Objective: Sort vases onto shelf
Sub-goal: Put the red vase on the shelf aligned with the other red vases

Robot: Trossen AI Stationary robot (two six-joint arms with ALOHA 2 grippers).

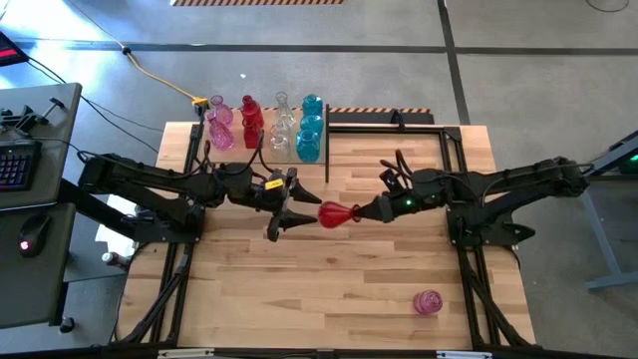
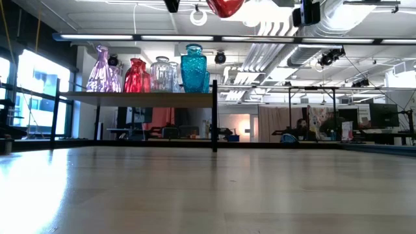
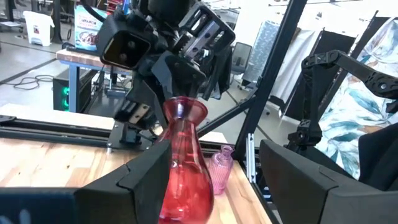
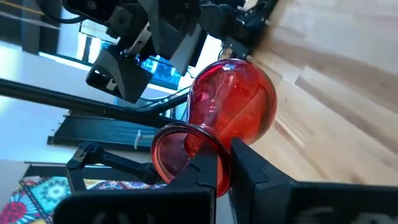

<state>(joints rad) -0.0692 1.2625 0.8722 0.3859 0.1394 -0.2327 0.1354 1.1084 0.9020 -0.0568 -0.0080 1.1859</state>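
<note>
Red vase [image 1: 337,213] hangs above the table [image 1: 329,289], rim pinched by right gripper [image 1: 365,212]; left gripper [image 1: 289,211] part open just short of its body.

A vase [image 1: 337,213] hangs above the table's [image 1: 339,289] middle between both grippers; other vases [image 1: 267,128] crowd the shelf [image 1: 389,135] behind; one vase [image 1: 428,302] lies front-right.

Bright overhead light; wrist views blurred nr edges.

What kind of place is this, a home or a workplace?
Most likely a robotics lab or workshop. Exposed ceiling ducts run overhead, a desk with a keyboard stands beside the table, and a yellow cable crosses the concrete floor.
</note>
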